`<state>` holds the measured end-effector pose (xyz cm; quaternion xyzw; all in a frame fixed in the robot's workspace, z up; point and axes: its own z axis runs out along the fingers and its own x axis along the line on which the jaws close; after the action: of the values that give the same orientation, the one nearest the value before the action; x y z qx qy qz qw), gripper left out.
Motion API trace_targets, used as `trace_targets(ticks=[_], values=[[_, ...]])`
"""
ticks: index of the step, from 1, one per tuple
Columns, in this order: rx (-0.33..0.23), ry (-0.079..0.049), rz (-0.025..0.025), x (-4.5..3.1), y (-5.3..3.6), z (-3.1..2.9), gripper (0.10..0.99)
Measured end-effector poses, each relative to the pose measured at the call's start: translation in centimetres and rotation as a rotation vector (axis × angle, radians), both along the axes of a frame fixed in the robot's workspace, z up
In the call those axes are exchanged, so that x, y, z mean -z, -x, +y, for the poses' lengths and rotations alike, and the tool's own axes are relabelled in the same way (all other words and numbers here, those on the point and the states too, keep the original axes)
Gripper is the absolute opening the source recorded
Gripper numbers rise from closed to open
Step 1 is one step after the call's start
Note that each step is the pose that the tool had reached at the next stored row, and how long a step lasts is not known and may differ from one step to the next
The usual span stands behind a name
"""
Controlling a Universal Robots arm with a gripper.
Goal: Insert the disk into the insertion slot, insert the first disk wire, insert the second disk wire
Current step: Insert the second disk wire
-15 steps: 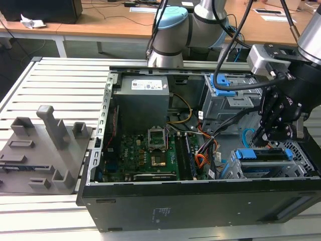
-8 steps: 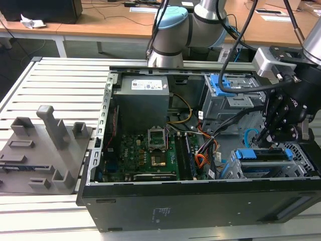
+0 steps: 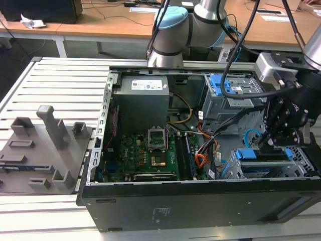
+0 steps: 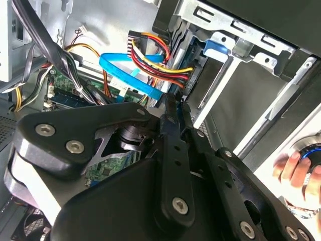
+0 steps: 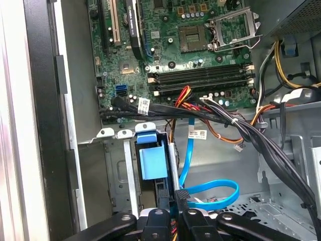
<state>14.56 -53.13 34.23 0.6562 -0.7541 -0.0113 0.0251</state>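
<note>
The disk (image 3: 263, 154), its blue bracket (image 5: 150, 163) showing, sits inside the insertion slot (image 3: 302, 159), the perforated silver cage at the case's front corner on the exterior view's right. My gripper (image 3: 273, 143) hangs just over the disk's inner end. In both wrist views its fingers stand close together, shut on the small dark plug (image 5: 181, 195) of the second disk wire (image 5: 215, 193), the flat light-blue cable that loops beside the cage. The first disk wire (image 4: 155, 60), a red-yellow-black bundle, runs to a dark plug at the disk's edge beside my gripper (image 4: 174, 100).
A taller grey cage with blue latches (image 3: 225, 85) stands behind the slot. The motherboard (image 3: 145, 153) and the power supply (image 3: 143, 100) fill the case's other side. Black cable bundles (image 5: 261, 140) cross near my gripper (image 5: 174, 203). A grey fixture (image 3: 45, 145) lies outside the case. A hand (image 4: 296, 168) shows beyond the case wall.
</note>
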Motion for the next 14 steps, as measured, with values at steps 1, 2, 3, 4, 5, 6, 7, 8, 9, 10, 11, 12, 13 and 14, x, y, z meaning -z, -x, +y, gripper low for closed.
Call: trace_targets(ticks=[1,2,3,4,5,6,7,8,9,10,11,12,13,14], values=[[-0.001,0.000,-0.0001,0.03,-0.04,-0.01,0.165],[-0.001,-0.001,-0.0002,0.08,-0.07,-0.01,0.165],[-0.001,-0.001,0.0000,0.11,-0.10,-0.03,0.165],[-0.002,0.000,0.0001,0.08,-0.13,-0.06,0.165],[-0.002,0.000,0.0000,0.09,-0.14,-0.09,0.165],[-0.003,0.000,0.0000,0.10,-0.14,-0.13,0.165],[-0.003,0.000,-0.0001,0.10,-0.15,-0.23,0.165],[-0.003,0.000,0.0000,0.09,-0.16,-0.33,0.165],[-0.003,0.002,0.0000,0.09,-0.16,-0.39,0.165],[-0.004,0.003,0.0000,0.08,-0.15,-0.41,0.165],[-0.004,0.003,0.0000,0.09,-0.15,-0.41,0.165],[-0.005,0.003,0.0000,0.08,-0.15,-0.41,0.165],[-0.005,0.003,0.0001,-0.04,-0.15,-0.42,0.165],[-0.005,0.003,0.0001,-0.15,-0.15,-0.41,0.165]])
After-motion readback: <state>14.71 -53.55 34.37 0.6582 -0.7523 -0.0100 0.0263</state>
